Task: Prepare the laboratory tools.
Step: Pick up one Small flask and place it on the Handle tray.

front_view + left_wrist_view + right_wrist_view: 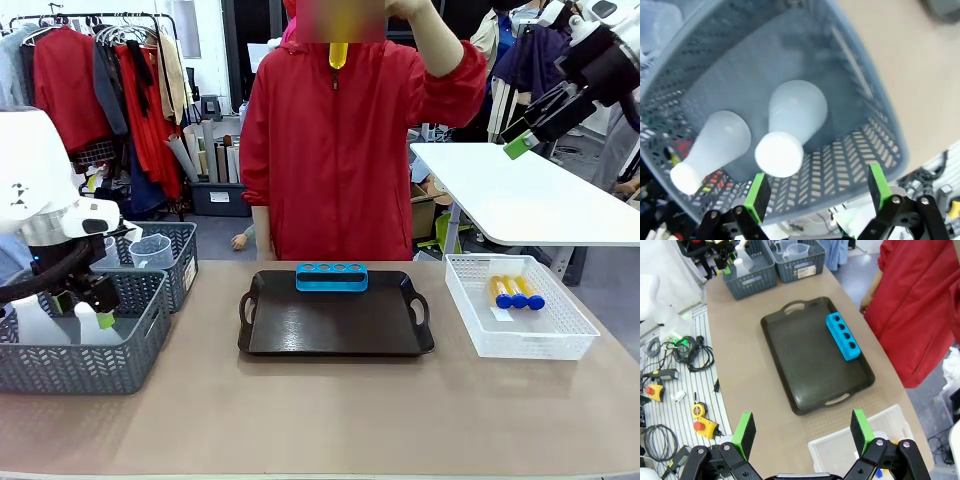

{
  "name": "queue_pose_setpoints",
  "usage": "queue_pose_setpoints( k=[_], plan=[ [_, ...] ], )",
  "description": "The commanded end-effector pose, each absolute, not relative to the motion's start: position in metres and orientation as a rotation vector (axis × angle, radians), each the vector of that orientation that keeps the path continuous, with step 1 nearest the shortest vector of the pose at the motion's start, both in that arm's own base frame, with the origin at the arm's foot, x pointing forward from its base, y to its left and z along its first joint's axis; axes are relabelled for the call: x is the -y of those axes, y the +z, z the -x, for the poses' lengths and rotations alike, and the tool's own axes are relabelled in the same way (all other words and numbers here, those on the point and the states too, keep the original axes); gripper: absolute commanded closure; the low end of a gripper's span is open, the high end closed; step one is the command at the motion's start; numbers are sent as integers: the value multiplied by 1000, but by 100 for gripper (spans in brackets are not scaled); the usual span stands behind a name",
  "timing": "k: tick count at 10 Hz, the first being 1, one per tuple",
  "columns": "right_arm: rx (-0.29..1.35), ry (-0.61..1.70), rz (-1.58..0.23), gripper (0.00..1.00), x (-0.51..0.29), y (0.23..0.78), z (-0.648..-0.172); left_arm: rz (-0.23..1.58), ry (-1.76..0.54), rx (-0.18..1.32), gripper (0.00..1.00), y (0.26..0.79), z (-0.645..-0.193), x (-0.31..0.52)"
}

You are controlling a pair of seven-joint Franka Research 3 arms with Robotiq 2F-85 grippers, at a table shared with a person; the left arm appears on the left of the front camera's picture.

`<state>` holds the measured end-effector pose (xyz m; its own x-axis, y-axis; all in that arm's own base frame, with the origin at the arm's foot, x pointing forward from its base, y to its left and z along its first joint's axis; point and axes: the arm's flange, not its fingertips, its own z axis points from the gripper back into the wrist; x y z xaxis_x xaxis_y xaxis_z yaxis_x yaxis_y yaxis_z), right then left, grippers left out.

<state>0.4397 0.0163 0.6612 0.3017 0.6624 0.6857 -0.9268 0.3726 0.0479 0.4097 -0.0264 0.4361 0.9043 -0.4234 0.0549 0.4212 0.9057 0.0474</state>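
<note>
Conical flasks, two of them, translucent white point(795, 112), lie side by side in the grey basket point(865, 145) filling the left wrist view. The left gripper point(817, 187) hangs right above them at the bottom of the frame, its green pads spread wide and touching nothing. Over to the front view: three yellow-orange tubes point(514, 292) with blue caps lie together in the white mesh basket point(520, 345) at the right. A fourth tube point(339, 52) shows top centre, up at the collar of the person point(335, 150) in red; how it is held I cannot tell. The measuring beaker point(152, 250) stands in a second grey basket point(185, 270), left of centre. In the middle, the dark tray point(335, 325) carries a blue rack point(332, 277) along its far edge. The right gripper point(802, 432) is raised, fingers apart and holding nothing.
</note>
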Motion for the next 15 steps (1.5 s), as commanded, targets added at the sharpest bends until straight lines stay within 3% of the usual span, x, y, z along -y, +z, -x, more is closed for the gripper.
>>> queue_pose_setpoints(
  k=[1,8,13,15],
  plan=[
    [637,1121,-490,0,-17,662,-438,-51,-346,95,0,432,-417,14],
    [637,1121,-490,0,-17,662,-438,-57,-308,86,0,419,-429,19],
    [637,1121,-490,0,-17,662,-438,-97,-321,117,98,423,-429,14],
    [637,1121,-490,0,-17,662,-438,-100,-316,121,100,424,-429,14]
  ],
)
